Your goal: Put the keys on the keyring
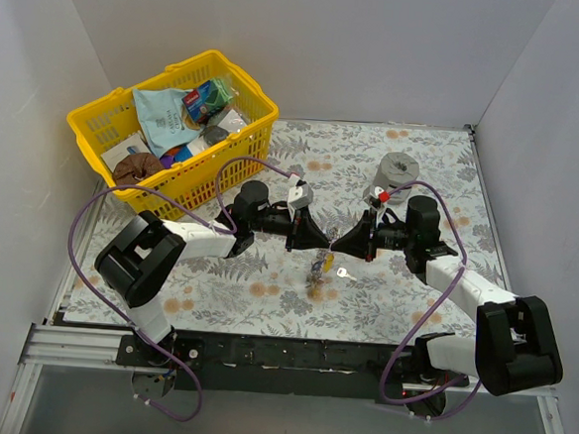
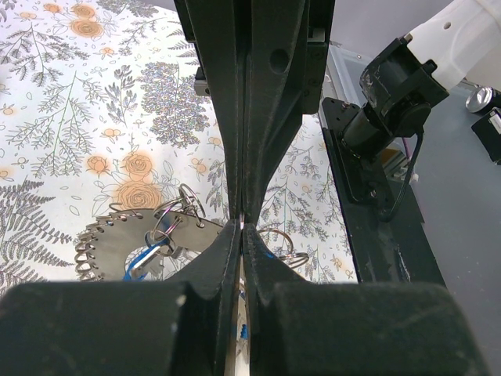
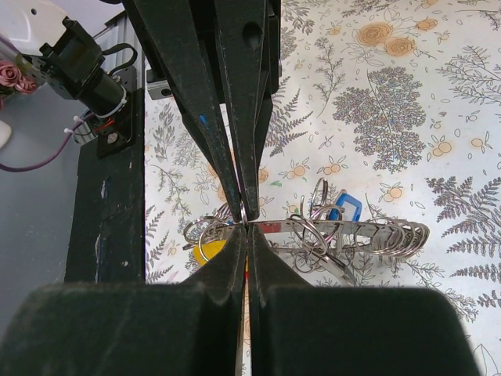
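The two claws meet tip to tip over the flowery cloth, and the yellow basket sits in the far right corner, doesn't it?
No: the yellow basket sits in the far left corner, as the top view shows. The left gripper and right gripper do meet tip to tip.

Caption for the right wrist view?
Shut right gripper and left gripper meet tip to tip at the edge of the keyring, above the floral mat.

From above the keys (image 1: pixel 318 270) are a tiny blur toward the front edge of the table (image 1: pixel 263 314), and the keyring (image 2: pixel 113 240) lies mostly in view.
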Controlling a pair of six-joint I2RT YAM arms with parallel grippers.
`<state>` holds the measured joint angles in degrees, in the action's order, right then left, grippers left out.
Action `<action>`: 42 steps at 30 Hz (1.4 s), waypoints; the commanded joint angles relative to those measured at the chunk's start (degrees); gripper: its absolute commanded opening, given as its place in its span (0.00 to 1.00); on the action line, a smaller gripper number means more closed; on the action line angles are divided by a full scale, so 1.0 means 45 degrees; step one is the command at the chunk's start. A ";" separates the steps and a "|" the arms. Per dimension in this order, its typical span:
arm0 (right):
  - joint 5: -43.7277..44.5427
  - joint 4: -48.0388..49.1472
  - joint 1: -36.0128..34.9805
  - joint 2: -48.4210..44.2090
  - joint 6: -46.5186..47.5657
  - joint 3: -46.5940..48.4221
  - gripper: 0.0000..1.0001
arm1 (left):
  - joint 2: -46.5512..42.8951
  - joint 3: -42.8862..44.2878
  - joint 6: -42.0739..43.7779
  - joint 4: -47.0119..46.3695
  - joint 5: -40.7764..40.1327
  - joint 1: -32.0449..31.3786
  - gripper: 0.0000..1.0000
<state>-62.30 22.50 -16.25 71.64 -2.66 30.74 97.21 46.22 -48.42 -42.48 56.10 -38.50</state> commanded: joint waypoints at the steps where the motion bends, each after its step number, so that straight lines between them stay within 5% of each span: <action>1: -0.0081 0.0332 0.0018 -0.0021 0.0082 0.0415 0.01 | -0.0488 0.0218 0.0058 -0.0150 0.0347 -0.0058 0.00; 26: 0.0036 -0.0644 -0.0158 -0.0763 0.0551 -0.0464 0.01 | -0.0567 0.0218 0.0604 0.1158 0.0737 -0.0096 0.00; 42: 0.1187 -0.3925 -0.0646 -0.1056 0.2582 0.0278 0.01 | -0.1192 0.0023 0.2772 0.4244 0.0425 -0.0585 0.07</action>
<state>-59.86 8.45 -18.74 68.36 6.46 29.54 95.74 46.46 -39.55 -28.21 57.36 -40.75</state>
